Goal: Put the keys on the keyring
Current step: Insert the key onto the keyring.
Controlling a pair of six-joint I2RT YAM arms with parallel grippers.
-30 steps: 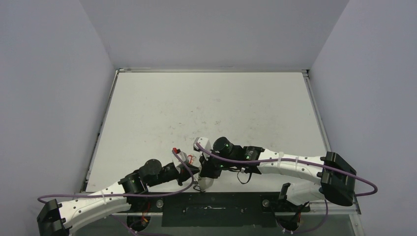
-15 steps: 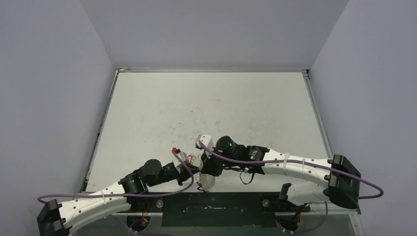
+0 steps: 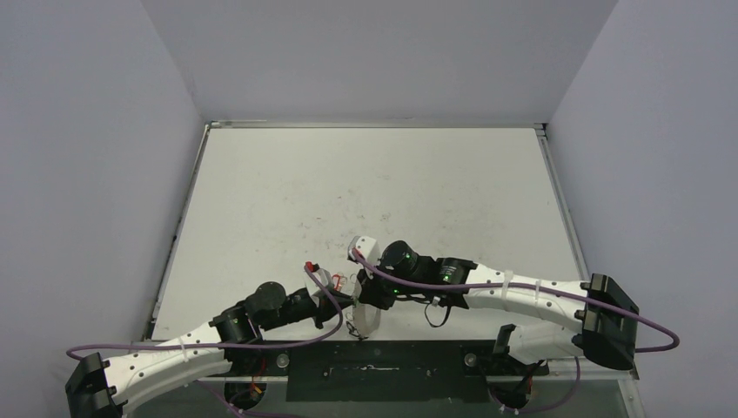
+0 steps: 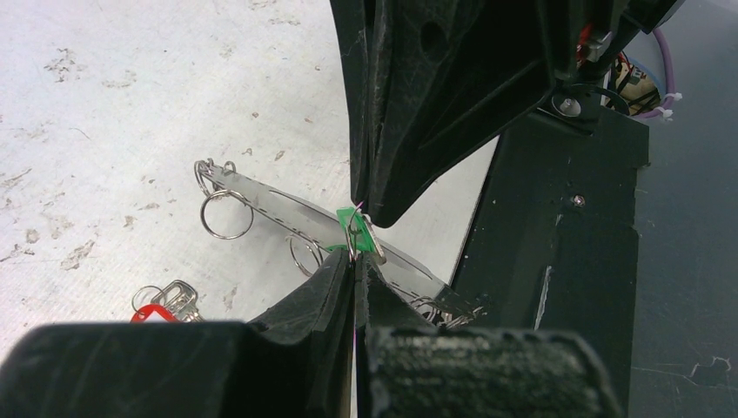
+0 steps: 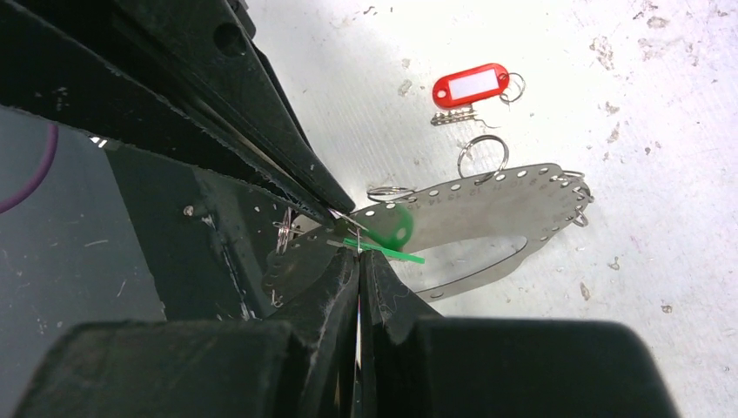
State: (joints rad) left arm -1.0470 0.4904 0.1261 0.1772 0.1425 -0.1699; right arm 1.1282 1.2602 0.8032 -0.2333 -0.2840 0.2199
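A white, scuffed bench (image 3: 365, 192) enclosed by pale walls is seen from above. Two white arms are bent inward from the near edge, the left arm (image 3: 174, 353) from the lower left and the right arm (image 3: 513, 296) from the lower right, and their tips are brought together close to the middle of the near edge.

The keyring (image 5: 487, 209) is held up off the bench beneath the meeting point. It is seen as a broad grey metal loop pierced with a row of holes and fringed with small wire rings.

The left end effector (image 4: 355, 261) is clenched, its tips set against the small ring of the green-tagged key (image 5: 389, 225); whether that ring is actually pinched cannot be told. The right end effector (image 5: 358, 257) is clenched too, and its tips are closed at the small wire ring, with the thin edge of the green tag lying across them. This key is held just above the keyring's band.

The red-tagged key (image 5: 471, 84) is left lying on the bench near the keyring, untouched by either arm.
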